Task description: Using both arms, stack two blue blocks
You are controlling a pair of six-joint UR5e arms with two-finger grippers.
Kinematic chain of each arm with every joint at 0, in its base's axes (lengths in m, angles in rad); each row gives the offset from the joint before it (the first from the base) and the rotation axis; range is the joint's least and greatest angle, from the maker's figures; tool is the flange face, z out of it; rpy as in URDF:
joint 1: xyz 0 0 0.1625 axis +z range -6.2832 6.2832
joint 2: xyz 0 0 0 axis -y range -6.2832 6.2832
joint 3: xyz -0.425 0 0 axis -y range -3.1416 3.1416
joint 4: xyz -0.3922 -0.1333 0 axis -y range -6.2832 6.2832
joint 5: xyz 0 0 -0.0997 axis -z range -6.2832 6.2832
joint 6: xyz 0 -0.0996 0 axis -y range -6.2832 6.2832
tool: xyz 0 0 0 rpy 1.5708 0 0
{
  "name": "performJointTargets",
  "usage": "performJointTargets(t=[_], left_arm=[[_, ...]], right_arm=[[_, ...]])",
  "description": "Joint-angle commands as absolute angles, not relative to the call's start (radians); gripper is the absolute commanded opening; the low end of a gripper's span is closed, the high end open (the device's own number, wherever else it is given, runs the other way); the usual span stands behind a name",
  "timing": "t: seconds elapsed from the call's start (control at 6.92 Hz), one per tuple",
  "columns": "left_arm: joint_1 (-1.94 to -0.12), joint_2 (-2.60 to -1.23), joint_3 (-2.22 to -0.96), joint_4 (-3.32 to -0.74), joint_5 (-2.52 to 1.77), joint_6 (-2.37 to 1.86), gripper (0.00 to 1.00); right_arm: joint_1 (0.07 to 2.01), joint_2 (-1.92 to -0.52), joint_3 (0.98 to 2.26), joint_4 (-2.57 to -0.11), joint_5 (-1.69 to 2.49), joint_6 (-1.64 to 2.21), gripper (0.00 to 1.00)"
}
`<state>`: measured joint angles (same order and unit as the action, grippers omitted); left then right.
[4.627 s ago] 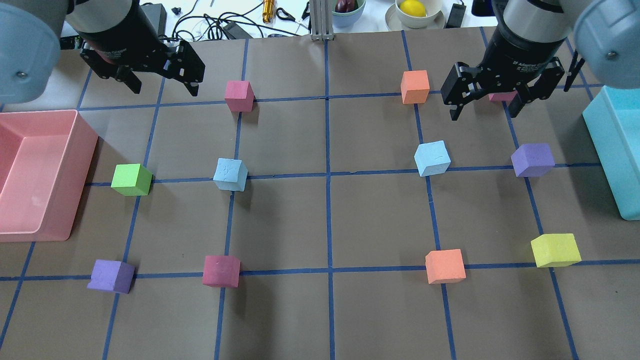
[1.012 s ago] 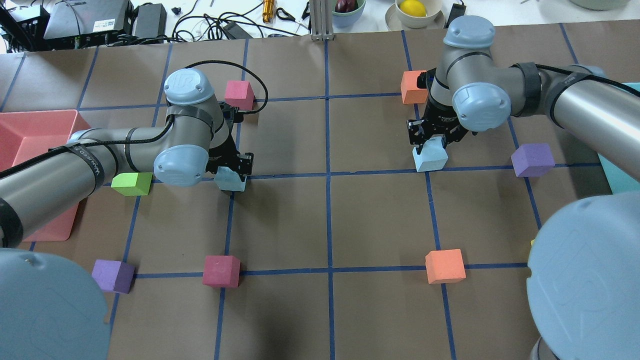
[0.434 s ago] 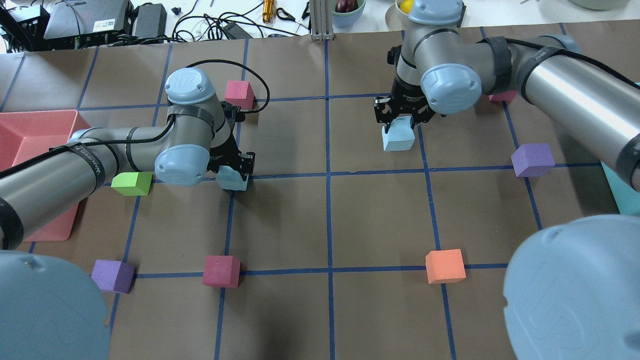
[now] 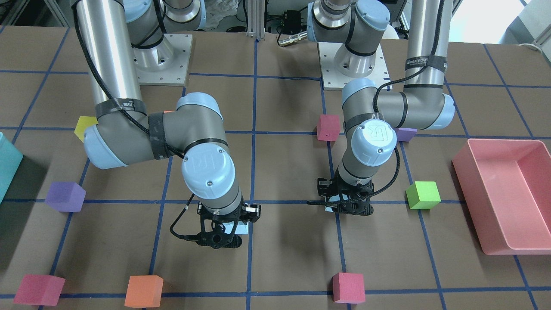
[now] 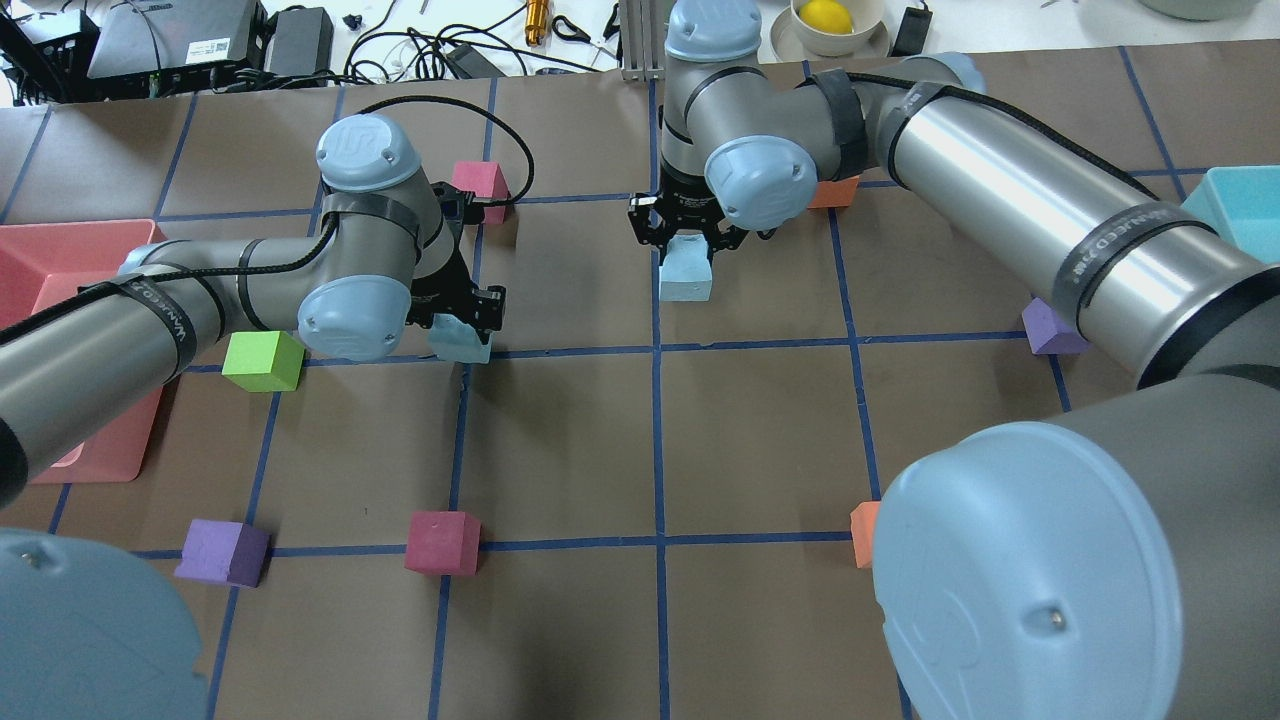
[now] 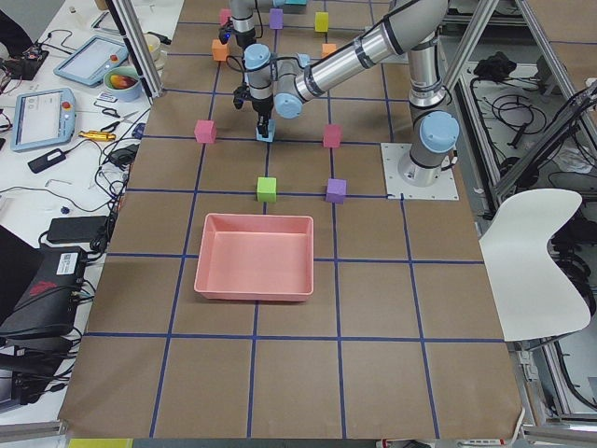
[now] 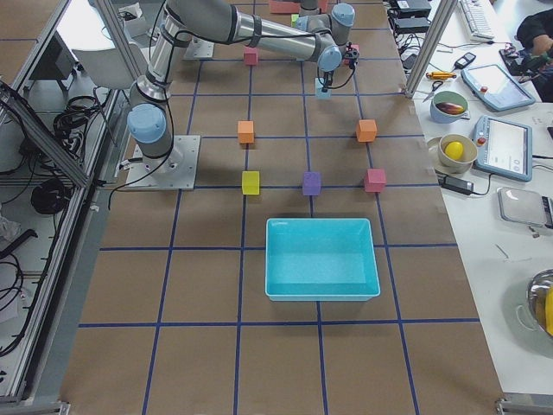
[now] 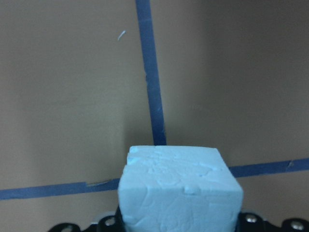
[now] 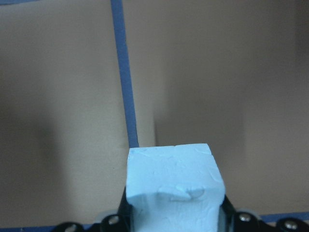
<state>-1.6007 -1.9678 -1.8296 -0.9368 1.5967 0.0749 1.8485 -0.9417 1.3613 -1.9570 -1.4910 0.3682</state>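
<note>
Two pale blue blocks are each held in a gripper. My left gripper (image 5: 465, 325) is shut on one blue block (image 5: 464, 346), low over a tape crossing left of centre; the block fills the bottom of the left wrist view (image 8: 178, 188). My right gripper (image 5: 687, 245) is shut on the other blue block (image 5: 685, 278), held above the table just right of the centre tape line; it also shows in the right wrist view (image 9: 174, 186). The two blocks are about three block-widths apart. In the front view both grippers (image 4: 346, 206) (image 4: 224, 234) mostly hide their blocks.
A pink bin (image 5: 60, 300) stands at the left edge and a teal bin (image 5: 1235, 200) at the right. A green cube (image 5: 262, 360) sits next to my left arm. Magenta cubes (image 5: 480, 180) (image 5: 442, 542), purple cubes (image 5: 222, 552) (image 5: 1050, 328) and orange cubes (image 5: 832, 192) (image 5: 862, 535) lie around.
Both grippers came down from the far side and shut on the blue blocks. My right gripper has carried its block left to the centre line. My left gripper has shifted slightly with its block.
</note>
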Motion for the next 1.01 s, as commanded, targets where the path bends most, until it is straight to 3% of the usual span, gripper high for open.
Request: performJointTargets(t=[0.0,0.58,0.87], left_arm=[[-1.605,-1.965,-1.767,-1.004,1.598,0.074,0.00],[-1.609,-1.982,-1.655,-1.097,1.594,0.058,0.00],[-1.609,-1.991,-1.564,-1.201,1.580,0.058,0.00]], right_arm=[[1.876,-0.911,1.355,-1.967,-1.491,0.394,0.00],[1.881,-0.890,1.355,-1.967,-1.488,0.393,0.01],[1.885,-0.885,1.355,-1.967,-1.488,0.391,0.16]])
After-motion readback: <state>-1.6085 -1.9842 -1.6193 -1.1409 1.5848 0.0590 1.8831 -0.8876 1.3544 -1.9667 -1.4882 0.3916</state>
